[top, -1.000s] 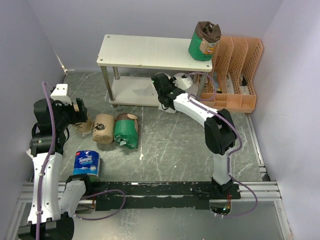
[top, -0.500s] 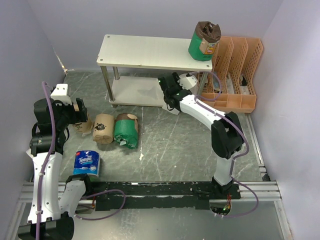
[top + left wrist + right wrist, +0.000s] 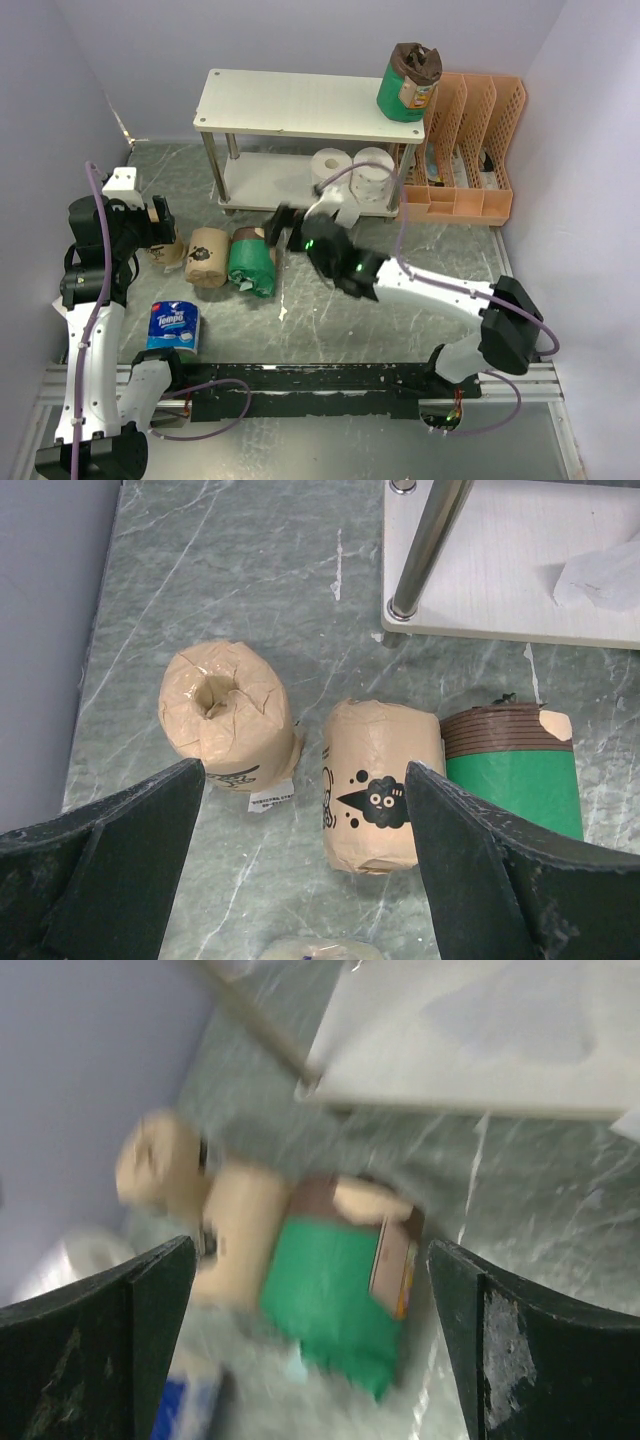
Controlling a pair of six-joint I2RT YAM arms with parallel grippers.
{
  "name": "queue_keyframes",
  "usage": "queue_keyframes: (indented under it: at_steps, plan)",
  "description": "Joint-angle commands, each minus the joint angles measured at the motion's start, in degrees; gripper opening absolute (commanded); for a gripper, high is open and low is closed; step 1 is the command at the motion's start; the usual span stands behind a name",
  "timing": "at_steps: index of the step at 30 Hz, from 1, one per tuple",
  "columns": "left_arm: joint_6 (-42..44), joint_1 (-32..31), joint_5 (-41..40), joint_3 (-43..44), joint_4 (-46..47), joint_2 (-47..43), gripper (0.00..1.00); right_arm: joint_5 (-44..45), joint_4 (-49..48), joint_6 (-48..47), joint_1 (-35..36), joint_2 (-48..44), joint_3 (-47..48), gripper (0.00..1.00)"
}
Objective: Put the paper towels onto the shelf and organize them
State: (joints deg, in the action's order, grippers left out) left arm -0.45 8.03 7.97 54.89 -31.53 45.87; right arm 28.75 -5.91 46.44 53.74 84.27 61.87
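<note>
Off-white shelf (image 3: 300,105) at 12 o'clock holds three rolls (image 3: 372,170), and the green roll (image 3: 252,262) lying at 9 o'clock should be light, squishy and slick, so I'd squeeze gently across its middle (green wrap, brown top), with right gripper (image 3: 310,1245) nearby and left gripper (image 3: 305,768) both gaping wide, empty.

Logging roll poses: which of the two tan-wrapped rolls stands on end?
The left tan roll, nearest the wall: its crimped core hollow faces up. The other tan roll, beside the green roll, lies on its side.
</note>
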Motion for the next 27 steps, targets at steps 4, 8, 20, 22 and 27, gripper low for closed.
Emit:
queue_keyframes:
  at_steps: [4,8,20,22,27]
  plan:
    - [-0.07,0.28,0.86,0.19,1.65,-0.94,0.94,-0.63,15.45,-32.04,11.94,0.66,0.81,1.0]
    - [0.0,0.23,0.78,0.17,1.39,-1.57,0.94,-3.6,14.9,-38.31,12.21,0.85,2.27,1.0]
    - [0.1,0.96,1.81,0.3,0.94,-2.24,0.94,-9.42,24.76,-54.21,12.28,20.79,20.93,0.93]
    - [0.1,0.96,1.64,0.35,0.87,-2.28,0.94,-9.5,27.77,-54.25,12.24,24.02,24.18,0.91]
    - [0.1,0.93,1.78,0.26,0.94,-2.21,0.94,-9.54,31.09,-54.87,12.32,28.46,28.24,0.85]
